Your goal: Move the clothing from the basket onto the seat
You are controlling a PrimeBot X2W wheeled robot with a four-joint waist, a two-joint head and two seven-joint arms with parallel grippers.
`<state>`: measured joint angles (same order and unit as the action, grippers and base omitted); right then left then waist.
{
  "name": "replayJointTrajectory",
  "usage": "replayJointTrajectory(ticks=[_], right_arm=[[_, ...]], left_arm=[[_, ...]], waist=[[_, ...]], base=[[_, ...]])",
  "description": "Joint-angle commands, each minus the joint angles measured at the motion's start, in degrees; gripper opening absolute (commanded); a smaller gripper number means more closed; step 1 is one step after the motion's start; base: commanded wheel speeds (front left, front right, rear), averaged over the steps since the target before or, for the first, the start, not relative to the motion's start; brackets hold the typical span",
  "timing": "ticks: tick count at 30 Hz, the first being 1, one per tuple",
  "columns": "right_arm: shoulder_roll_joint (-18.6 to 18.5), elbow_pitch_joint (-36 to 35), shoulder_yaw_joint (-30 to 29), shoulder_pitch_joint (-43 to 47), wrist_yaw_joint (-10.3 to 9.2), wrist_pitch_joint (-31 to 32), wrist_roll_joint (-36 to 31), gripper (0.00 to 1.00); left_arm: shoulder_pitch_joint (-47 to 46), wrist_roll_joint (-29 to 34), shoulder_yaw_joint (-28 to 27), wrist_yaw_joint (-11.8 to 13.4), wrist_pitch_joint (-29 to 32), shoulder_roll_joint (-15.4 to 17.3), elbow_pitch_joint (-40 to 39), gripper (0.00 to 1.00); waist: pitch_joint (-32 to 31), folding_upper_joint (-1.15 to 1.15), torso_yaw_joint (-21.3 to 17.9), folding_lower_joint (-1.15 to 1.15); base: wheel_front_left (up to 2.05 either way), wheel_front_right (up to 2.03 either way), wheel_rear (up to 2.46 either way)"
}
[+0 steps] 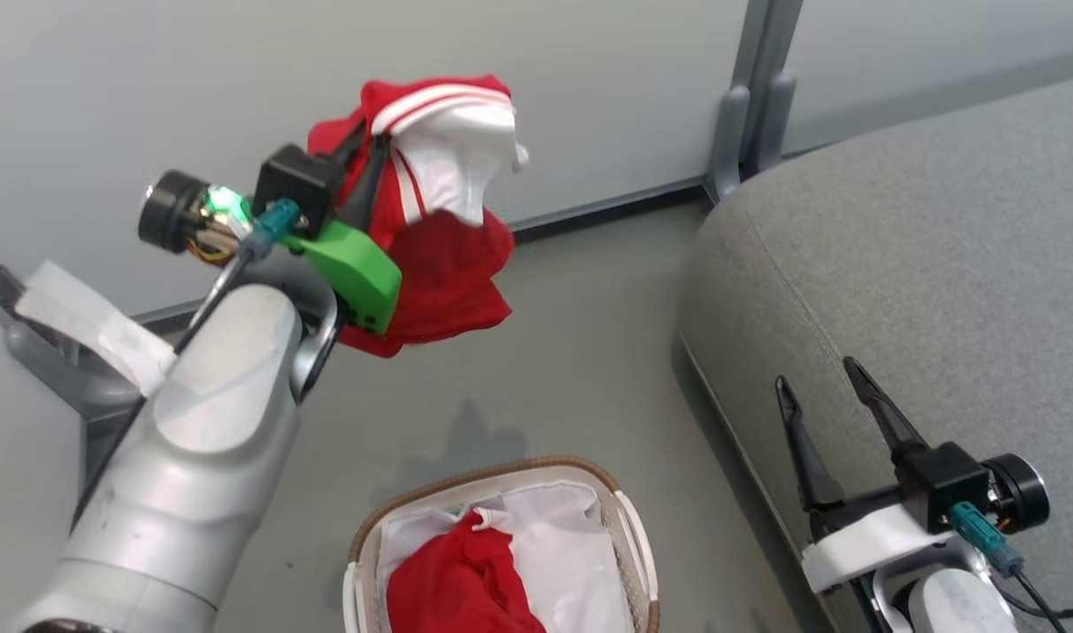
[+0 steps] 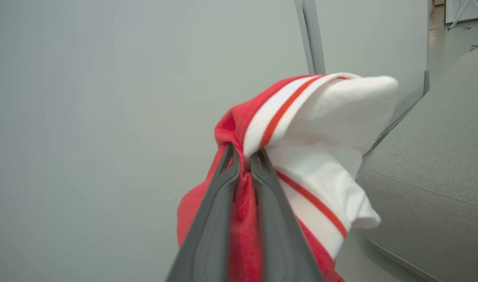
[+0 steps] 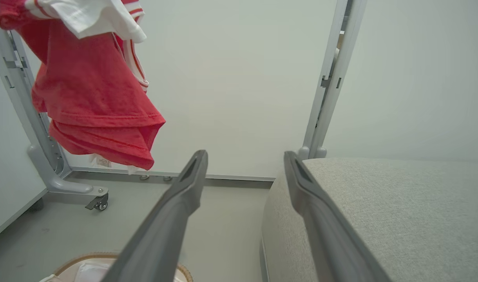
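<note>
A red-and-white garment (image 1: 448,255) hung over the floor, lifted out of the basket (image 1: 501,466) but not yet above the seat (image 1: 941,246), pinched tight in the left gripper (image 2: 243,154). A second red garment (image 1: 462,580) lay in the basket, left to move. The right gripper (image 1: 815,371) hovered wide open, empty.

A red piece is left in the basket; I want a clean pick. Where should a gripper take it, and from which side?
Probably the raised fold at the far end of the red garment, straight down from above: that bunched peak stands clear of the white liner, and the basket walls block sideways approaches.
</note>
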<state>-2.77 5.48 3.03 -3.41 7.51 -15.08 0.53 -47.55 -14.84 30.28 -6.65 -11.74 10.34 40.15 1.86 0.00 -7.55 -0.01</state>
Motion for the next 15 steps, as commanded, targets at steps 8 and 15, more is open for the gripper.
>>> replayJointTrajectory(ticks=[8,15], right_arm=[[-0.2,0.5,3.9,-3.8,-0.04,-0.1,-1.8,1.00],[-0.2,4.2,7.3,-6.9,-0.04,-0.1,-4.9,1.00]], left_arm=[[-7.6,-0.2,2.7,-0.8,0.9,0.9,0.1,0.00],[-11.0,-1.6,5.9,-0.8,0.5,-0.5,-0.5,0.00]], waist=[[-2.5,0.00,2.3,0.01],[-3.2,0.00,4.2,0.01]], base=[[0.00,0.00,0.00],[0.00,0.00,0.00]])
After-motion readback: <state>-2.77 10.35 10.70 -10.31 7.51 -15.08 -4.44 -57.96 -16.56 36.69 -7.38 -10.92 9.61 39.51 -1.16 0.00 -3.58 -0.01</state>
